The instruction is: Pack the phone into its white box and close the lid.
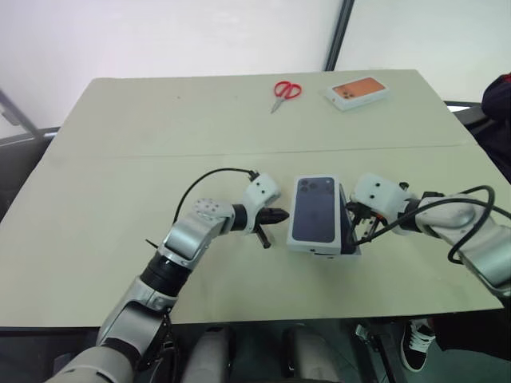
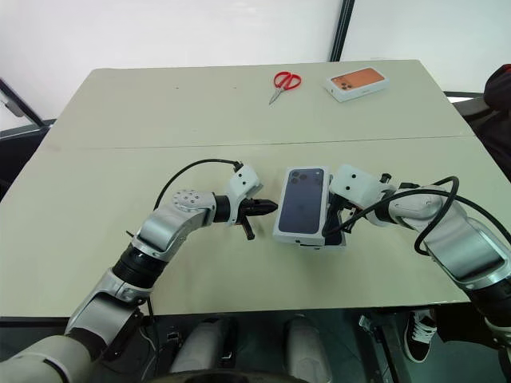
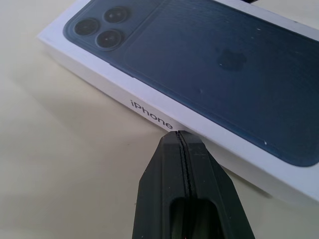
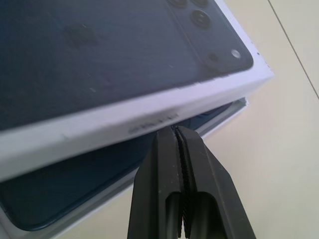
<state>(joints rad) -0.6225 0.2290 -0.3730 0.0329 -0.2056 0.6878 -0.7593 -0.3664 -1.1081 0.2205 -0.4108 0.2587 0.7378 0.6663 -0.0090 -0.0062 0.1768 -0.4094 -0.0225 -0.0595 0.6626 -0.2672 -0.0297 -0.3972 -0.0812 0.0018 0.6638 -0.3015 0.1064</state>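
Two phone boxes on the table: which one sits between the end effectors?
The white box with the dark blue phone picture on its lid, near the front edge. The other box, with an orange picture, lies far back by the scissors.

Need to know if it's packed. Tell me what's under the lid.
Under the raised right edge of the lid lies the phone, dark blue, inside the white box. Most of the phone and the box is covered by the lid.

We see pale beige table point(image 1: 160, 159) with seam across middle; white wall point(image 1: 160, 36) at 12 o'clock, dark vertical post point(image 1: 338, 33) at 1 o'clock.
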